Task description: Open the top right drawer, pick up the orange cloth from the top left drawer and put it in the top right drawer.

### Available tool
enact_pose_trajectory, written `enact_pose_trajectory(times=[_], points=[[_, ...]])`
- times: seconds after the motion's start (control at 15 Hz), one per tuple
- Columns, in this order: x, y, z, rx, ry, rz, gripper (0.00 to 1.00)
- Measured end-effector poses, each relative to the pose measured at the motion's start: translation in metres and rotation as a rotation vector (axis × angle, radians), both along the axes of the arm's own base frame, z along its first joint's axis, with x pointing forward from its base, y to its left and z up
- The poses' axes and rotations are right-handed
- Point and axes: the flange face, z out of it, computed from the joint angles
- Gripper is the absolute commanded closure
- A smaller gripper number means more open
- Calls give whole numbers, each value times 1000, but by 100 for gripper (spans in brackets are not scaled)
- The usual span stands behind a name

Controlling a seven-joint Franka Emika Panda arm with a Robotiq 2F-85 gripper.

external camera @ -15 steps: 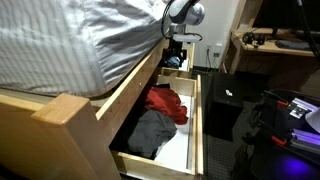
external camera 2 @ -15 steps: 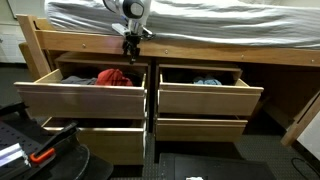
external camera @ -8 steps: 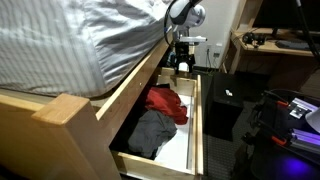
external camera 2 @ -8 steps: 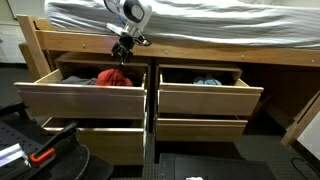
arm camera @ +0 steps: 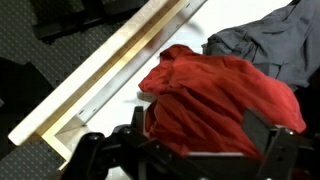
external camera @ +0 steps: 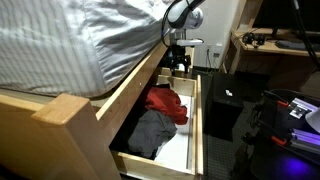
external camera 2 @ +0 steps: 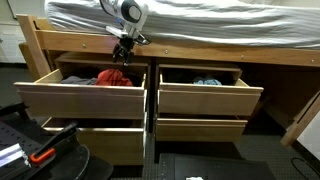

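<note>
Directly below the gripper [external camera 2: 121, 56] lies the orange cloth [external camera 2: 113, 77], bunched in the open left drawer [external camera 2: 80, 98]. In the wrist view the fingers [arm camera: 100, 152] stand wide apart with nothing between them, and the cloth [arm camera: 225, 95] fills the space beneath. They hang above it and do not seem to touch it, though the gap is hard to gauge. A grey garment [arm camera: 265, 40] lies just past the cloth, touching its far edge. The drawer's wooden side wall [arm camera: 110, 75] runs close along the other side of the gripper.

The right drawer [external camera 2: 205, 100] is already pulled out, off to the gripper's side beyond the centre post, with something bluish [external camera 2: 207, 81] in it. So the opening step looks done and the pick is in hand, at the approach stage.

The next move calls for a straight descent into the raised fold of the cloth, then closing on it. The fingers should stay clear of the grey garment so only the orange one comes up. They must also keep off the side wall and the bed rail [external camera: 130, 85] beside the gripper [external camera: 178, 62]. After that, a lift high enough to clear the drawer front, then a carry sideways to the right drawer.
</note>
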Motion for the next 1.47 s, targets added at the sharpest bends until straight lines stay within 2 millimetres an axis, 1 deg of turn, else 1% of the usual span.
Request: enact_pose_trajectory(times=[0.13, 0.27, 0.33, 0.4, 0.47, 0.67, 0.8, 0.93, 1.2, 1.47], points=[[1, 28, -25, -54, -37, 71, 0], [-2, 56, -53, -86, -65, 125, 0], [-5, 66, -67, -89, -72, 140, 0], [-8, 71, -75, -90, -66, 147, 0], [-8, 73, -77, -90, -63, 149, 0], [-5, 70, -74, -90, -72, 143, 0], [-3, 72, -74, -90, -77, 145, 0], [-2, 78, -78, -100, -100, 163, 0], [-6, 95, -92, -106, -118, 193, 0], [-5, 96, -92, -106, -120, 194, 0]])
